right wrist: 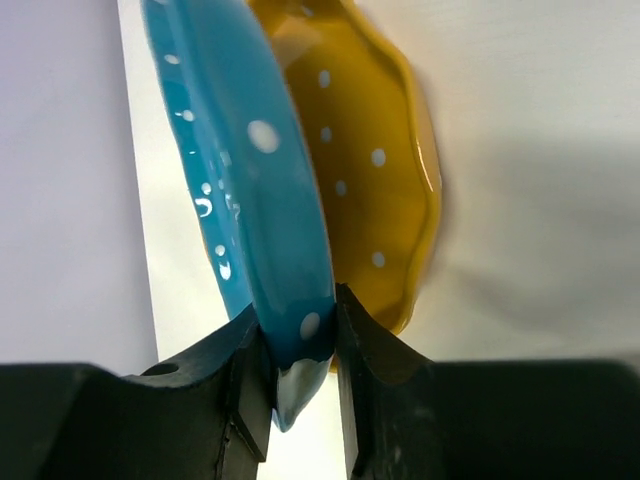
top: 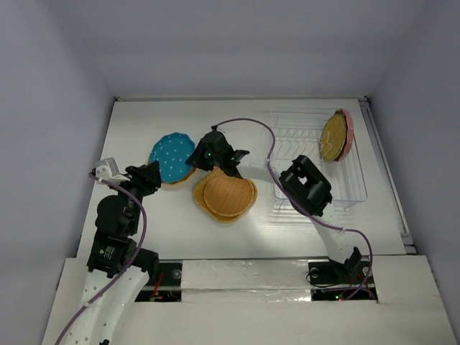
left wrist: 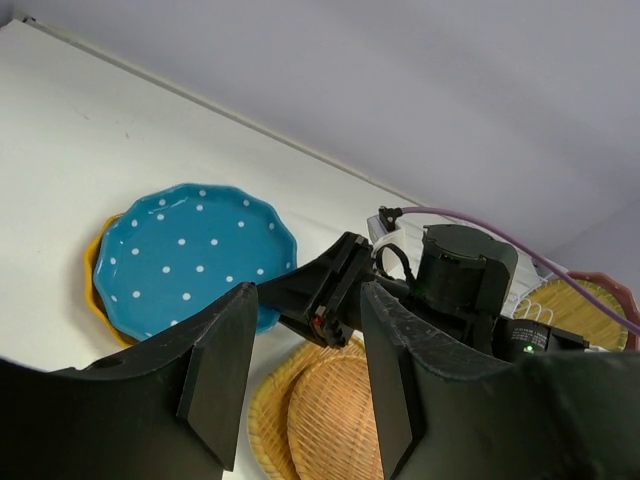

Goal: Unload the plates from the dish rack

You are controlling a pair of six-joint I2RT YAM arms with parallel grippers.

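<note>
The plates are mostly out of the dish rack point(top: 316, 162). The blue plate point(top: 171, 157) lies at centre left of the top view, on top of the yellow plate point(right wrist: 375, 170). Two woven plates point(top: 224, 192) are stacked just beside that pair, toward the middle of the table point(top: 136, 122). Two more stand on edge in the rack's upper right corner, a third woven plate point(top: 333, 135) with the pink plate point(top: 348, 133) close behind it. They seem to be propped upright by the tines, and they have yet to come out. The right gripper point(right wrist: 300, 345) has its fingers pinched tight on the scalloped rim of the blue plate. In the right wrist view the rim fills the gap between them, with the yellow plate close beneath. Holding the plate by its rim lets it be laid flat onto the one below. It looks to be at or near rest there, so letting go is probably the next move. The left gripper point(left wrist: 308, 300) hangs at the lower left of the blue plate, fingers spread wide with nothing between them. It appears to be kept out of the way while the right arm, nearer the rack, does the carrying.
</note>
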